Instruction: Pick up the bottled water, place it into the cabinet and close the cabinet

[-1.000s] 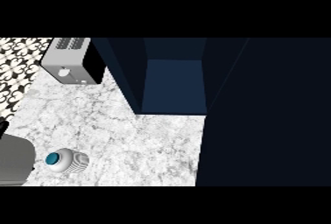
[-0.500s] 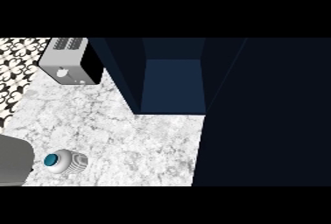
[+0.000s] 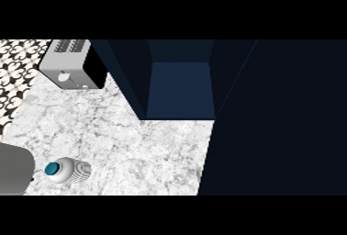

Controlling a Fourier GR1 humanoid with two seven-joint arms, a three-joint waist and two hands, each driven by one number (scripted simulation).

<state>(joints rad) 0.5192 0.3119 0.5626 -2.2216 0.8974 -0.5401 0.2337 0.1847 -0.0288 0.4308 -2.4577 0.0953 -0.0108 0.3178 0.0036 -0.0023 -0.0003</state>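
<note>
We are seeing the bottled water (image 3: 66, 170) standing on the marble counter (image 3: 136, 137), grey left forearm (image 3: 13, 170) beside it; cabinet (image 3: 180, 89) standing open; neither hand is showing, so grip unknown.

The surface (image 3: 129, 137) looked like polished white-grey marble. At ten o'clock stood a brushed-metal toaster (image 3: 68, 69) with a black side. The bottled water (image 3: 66, 170), at eight o'clock, was ribbed white plastic with a smooth teal cap. The cabinet (image 3: 180, 89) was matt navy.
</note>
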